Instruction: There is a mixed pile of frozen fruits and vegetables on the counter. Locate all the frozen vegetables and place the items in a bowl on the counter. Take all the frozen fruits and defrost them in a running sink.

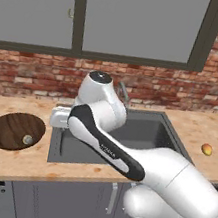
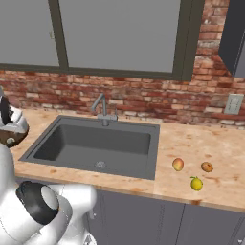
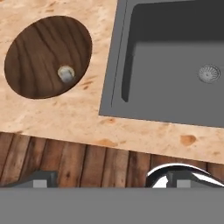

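Now the gripper (image 3: 105,177) is wide open and holds nothing, up above the sink's (image 3: 175,57) near left corner. Left of the sink, the wooden bowl (image 3: 39,48) holds the pale grey-white vegetable (image 3: 65,74). Right of the sink lie the blushed fruit (image 2: 178,164), the orange-brown fruit (image 2: 206,166) and the yellow ball (image 2: 196,183) on the counter (image 2: 215,143).

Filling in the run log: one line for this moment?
gripper: open, empty | bowl: holds pale vegetable | sink: empty | counter: two fruits, yellow vegetable
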### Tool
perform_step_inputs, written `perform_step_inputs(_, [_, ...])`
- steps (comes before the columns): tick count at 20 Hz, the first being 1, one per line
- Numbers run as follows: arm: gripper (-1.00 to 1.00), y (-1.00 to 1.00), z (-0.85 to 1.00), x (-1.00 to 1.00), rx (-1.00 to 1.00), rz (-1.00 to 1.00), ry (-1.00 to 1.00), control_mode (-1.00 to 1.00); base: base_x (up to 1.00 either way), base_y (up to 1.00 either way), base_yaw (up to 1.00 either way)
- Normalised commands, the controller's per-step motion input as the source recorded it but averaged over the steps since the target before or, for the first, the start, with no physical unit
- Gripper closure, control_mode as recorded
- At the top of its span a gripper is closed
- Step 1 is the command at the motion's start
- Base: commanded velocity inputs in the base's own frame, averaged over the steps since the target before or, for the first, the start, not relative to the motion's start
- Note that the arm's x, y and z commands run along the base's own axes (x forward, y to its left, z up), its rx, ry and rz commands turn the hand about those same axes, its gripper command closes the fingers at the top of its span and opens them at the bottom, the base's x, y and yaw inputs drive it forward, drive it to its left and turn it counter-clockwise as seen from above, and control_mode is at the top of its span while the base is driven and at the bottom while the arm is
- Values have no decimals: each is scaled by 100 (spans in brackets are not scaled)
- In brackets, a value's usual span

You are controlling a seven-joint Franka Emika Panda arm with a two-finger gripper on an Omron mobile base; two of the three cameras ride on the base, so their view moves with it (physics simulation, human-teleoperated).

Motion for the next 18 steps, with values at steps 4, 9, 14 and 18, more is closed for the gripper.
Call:
perform_step_inputs(4, [-100,-100,13,-23,0,0,0,-100,0,0,0])
perform_step_inputs(9, [-100,-100,22,-1,-2,0,0,-100,0,0,0])
perform_step_inputs(14, [-100,-100,22,-1,-3,0,0,-100,0,0,0])
perform_step_inputs(18, [-100,-100,4,-35,-5,0,-3,-100,0,0,0])
